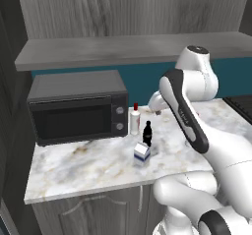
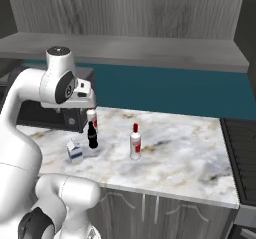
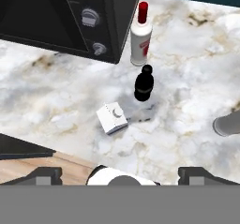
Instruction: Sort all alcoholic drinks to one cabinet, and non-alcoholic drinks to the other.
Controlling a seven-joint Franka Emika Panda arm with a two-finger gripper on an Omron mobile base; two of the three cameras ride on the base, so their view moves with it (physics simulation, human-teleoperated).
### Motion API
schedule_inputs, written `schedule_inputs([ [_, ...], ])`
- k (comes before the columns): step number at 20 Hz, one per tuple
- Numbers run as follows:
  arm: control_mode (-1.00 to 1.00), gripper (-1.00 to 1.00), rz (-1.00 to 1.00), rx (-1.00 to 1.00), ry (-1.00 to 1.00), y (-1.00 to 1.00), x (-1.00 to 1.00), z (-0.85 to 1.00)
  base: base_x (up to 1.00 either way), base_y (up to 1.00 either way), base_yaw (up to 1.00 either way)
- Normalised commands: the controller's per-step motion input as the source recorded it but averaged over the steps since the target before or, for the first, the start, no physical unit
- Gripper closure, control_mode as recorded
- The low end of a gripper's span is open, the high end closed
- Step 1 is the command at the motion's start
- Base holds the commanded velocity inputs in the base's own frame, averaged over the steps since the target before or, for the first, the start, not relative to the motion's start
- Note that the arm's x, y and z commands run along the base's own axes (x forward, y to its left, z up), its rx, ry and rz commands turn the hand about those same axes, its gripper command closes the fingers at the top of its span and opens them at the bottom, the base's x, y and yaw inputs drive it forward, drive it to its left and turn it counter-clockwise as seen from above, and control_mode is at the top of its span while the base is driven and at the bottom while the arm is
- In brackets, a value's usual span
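Standing at the left rear of the marble desk (image 1: 88, 162), a dark microwave (image 1: 78, 106) has its door shut and two round knobs on its right panel. Just beside its right front corner stands one red-capped bottle (image 1: 135, 119), upright, white-bodied with a red label; the hand view shows the same bottle (image 3: 140, 34) close to the microwave's corner. In front of that bottle, nearer the desk edge, stands the black cola bottle (image 1: 147, 133), upright, apart from the red-capped one. Just beside and in front of the cola bottle sits the milk carton (image 1: 141, 154), white with a blue band, its gable top and round cap visible from above in the hand view (image 3: 112, 117); whether carton and cola bottle touch cannot be told. Further right on the desk, well apart from this group, a second red-capped bottle (image 2: 135, 142) stands upright on bare marble. A dark cooktop (image 2: 242, 155) lies at the desk's far right. The fingers (image 3: 120, 174) hang high above the carton and cola bottle, spread wide, with nothing between them.
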Motion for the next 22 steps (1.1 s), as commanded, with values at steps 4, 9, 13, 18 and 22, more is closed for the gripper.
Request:
schedule_inputs([
  [4, -1.00, -1.00, 0.16, 0.00, 0.00, 0.28, -0.08, -0.24, 0.00, 0.00, 0.00],
  [9, -1.00, -1.00, 0.11, 0.00, 0.00, 0.22, 0.00, -0.31, 0.00, 0.00, 0.00],
  [13, -1.00, -1.00, 0.08, 0.00, 0.01, 0.15, 0.00, -0.41, 0.00, 0.00, 0.00],
  [18, -1.00, -1.00, 0.04, -0.01, 0.00, 0.04, 0.00, -0.49, 0.00, 0.00, 0.00],
  [22, -1.00, -1.00, 0.00, -0.01, -0.01, 0.00, 0.03, -0.41, 0.00, 0.00, 0.00],
])
